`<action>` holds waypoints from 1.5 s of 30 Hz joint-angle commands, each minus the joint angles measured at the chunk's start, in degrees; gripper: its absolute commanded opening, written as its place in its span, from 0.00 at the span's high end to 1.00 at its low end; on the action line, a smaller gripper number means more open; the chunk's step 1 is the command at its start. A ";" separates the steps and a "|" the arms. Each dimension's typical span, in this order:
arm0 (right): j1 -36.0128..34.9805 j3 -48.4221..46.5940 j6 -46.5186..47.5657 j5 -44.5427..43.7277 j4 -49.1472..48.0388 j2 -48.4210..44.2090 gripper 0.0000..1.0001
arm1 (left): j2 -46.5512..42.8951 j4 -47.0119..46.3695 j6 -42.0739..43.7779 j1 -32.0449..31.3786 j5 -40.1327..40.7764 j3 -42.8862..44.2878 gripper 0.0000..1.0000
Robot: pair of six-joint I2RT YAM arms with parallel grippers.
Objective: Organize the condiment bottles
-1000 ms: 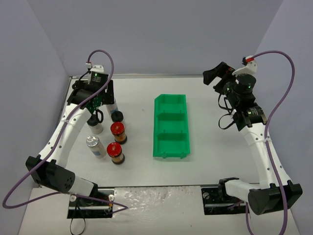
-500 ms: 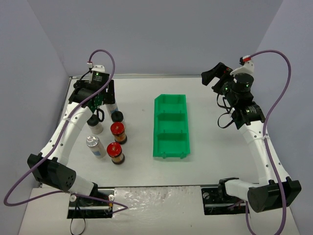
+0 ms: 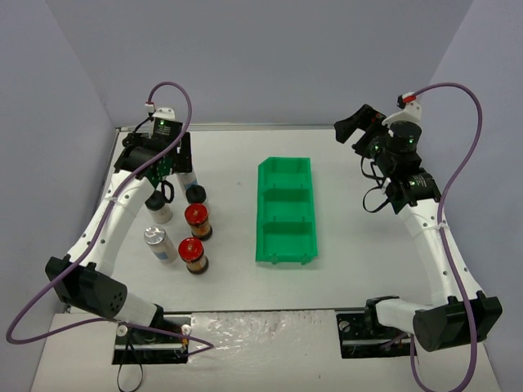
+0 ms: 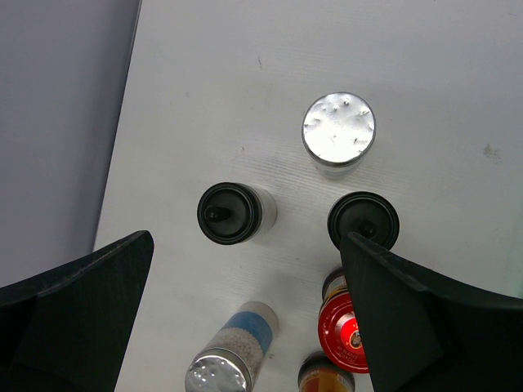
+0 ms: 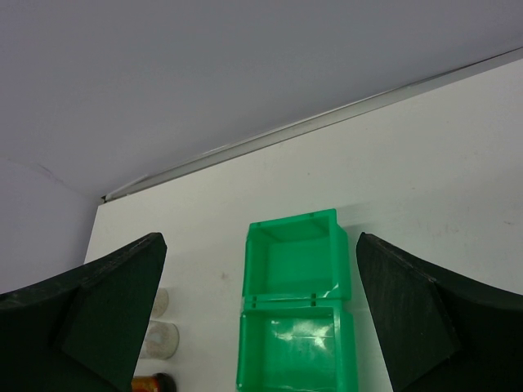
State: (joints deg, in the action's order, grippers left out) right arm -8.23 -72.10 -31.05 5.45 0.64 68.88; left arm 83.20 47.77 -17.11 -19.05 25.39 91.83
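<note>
Six condiment bottles stand at the left of the table. In the left wrist view I look down on a silver-capped jar (image 4: 338, 129), two black-capped jars (image 4: 230, 212) (image 4: 363, 220), a second silver-capped jar with a blue label (image 4: 233, 351), a red-capped jar (image 4: 343, 331) and a brownish jar (image 4: 327, 377) at the bottom edge. In the top view the red-capped jars (image 3: 196, 216) (image 3: 193, 253) and a silver-capped jar (image 3: 155, 239) show. My left gripper (image 3: 170, 171) (image 4: 247, 245) hovers open and empty above the cluster. My right gripper (image 3: 353, 126) (image 5: 260, 241) is open and empty, high at the far right.
A green divided bin (image 3: 284, 211) (image 5: 298, 327) with three empty compartments lies in the middle of the table, lengthwise away from me. Grey walls close the left, back and right sides. The table's left edge (image 4: 122, 139) runs close to the bottles.
My right arm has turned slightly, shifting its gripper a little to the left. The left arm and the bottles have hardly moved.
</note>
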 commanded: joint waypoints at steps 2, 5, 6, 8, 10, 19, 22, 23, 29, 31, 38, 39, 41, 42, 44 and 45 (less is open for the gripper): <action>0.03 0.19 -0.29 0.24 -3.78 -1.74 0.00 | -2.10 -1.03 0.54 0.26 1.17 3.04 0.03; 0.05 0.93 -0.42 0.11 -3.74 -2.38 0.00 | -2.09 -1.23 0.25 0.24 1.37 2.81 0.03; 0.06 1.18 -0.42 -0.04 -3.79 -2.63 0.00 | -1.94 -1.13 0.10 0.24 1.47 2.96 0.03; 0.06 1.63 -0.56 -0.37 -3.85 -3.16 0.00 | -1.44 -0.45 -0.07 0.24 1.46 3.74 0.03; 0.02 2.01 -0.80 -0.28 -4.02 -2.97 0.00 | -1.44 -0.50 -0.21 0.27 1.33 3.69 0.03; -0.03 1.98 -1.47 0.62 -4.31 -2.52 0.00 | 3.46 -2.78 -2.83 1.67 -2.66 4.24 0.03; -0.03 2.19 -1.47 0.62 -4.31 -2.70 0.00 | 9.12 -4.64 -1.89 3.43 -5.22 9.08 0.03; -0.03 2.16 -1.53 0.69 -4.32 -2.63 0.00 | 12.82 -3.57 -1.84 4.56 -6.93 13.27 0.03; 0.01 2.08 -1.56 0.38 -4.08 -3.98 0.00 | 26.95 4.09 -4.48 6.09 -12.69 31.94 0.04; 0.16 2.55 -1.25 -0.13 -3.74 -4.78 0.00 | 29.79 6.65 -5.35 6.24 -12.71 34.56 0.04; 0.18 3.28 -1.40 0.23 -3.07 -4.92 0.00 | 28.47 5.87 -7.20 6.22 -11.29 28.98 0.04; 0.15 3.28 -1.46 0.26 -3.10 -4.82 0.00 | 27.51 5.46 -7.46 6.22 -11.32 27.25 0.04; 0.22 3.28 -1.62 0.49 -2.95 -4.51 0.00 | 25.78 4.80 -8.34 6.22 -11.02 23.28 0.04; 0.23 3.34 -1.65 0.59 -2.99 -4.46 0.00 | 25.03 4.33 -8.65 6.22 -10.98 21.52 0.05; 0.23 3.60 -1.69 0.62 -3.02 -4.50 0.00 | 23.30 3.02 -9.19 6.24 -10.98 17.32 0.05; 0.23 3.80 -1.82 0.62 -3.02 -4.63 0.00 | 22.90 2.69 -9.51 6.30 -10.98 15.55 0.05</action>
State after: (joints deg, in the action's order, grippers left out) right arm -8.23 -68.80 -32.40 5.65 1.06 64.93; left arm 112.60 52.82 -24.18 -12.80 13.52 111.16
